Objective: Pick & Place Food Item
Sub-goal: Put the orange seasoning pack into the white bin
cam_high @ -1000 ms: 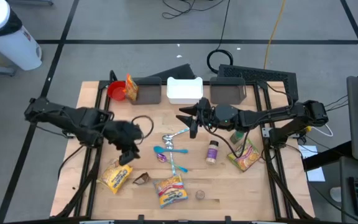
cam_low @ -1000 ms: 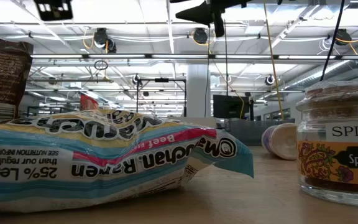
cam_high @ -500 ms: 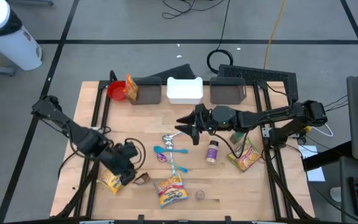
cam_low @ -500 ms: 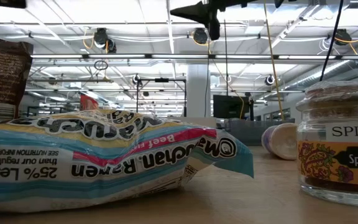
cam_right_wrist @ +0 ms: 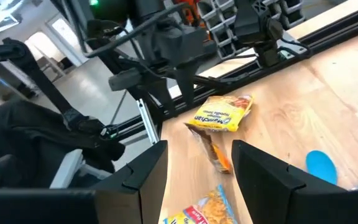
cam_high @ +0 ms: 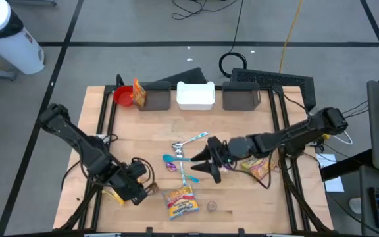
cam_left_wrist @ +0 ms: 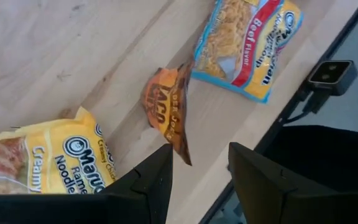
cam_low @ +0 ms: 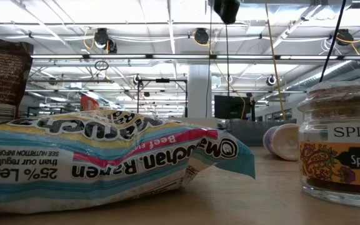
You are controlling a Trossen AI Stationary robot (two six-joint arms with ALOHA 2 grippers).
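While both arms reach over the wooden table [cam_high: 143, 125], neither gripper has anything between its fingers. In the high view the left gripper [cam_high: 139, 187] sits low in the lower left of the frame, its fingers parted with a clear gap, above a small brown-and-orange snack packet [cam_left_wrist: 168, 112] that lies on the wood. Just beside that packet, at the lower left, lies a yellow ramen pack [cam_left_wrist: 39, 162], partly under the arm; a second ramen pack [cam_high: 180, 201], yellow with blue and red print, lies at the lower centre near the table's front edge.

Near the centre of the high view, the right gripper [cam_high: 209, 161] also stands partly open and empty, right of the blue spoon [cam_high: 171, 158] and a cluster of cutlery [cam_high: 188, 141]. Behind its arm, at right, another yellow food bag [cam_high: 260, 168] shows partly.

Along the far edge stand a red cup [cam_high: 123, 97], an orange bag [cam_high: 139, 93] and a white bin [cam_high: 195, 95] between two grey bins. In the low view a spice jar [cam_low: 344, 145] stands at the right.
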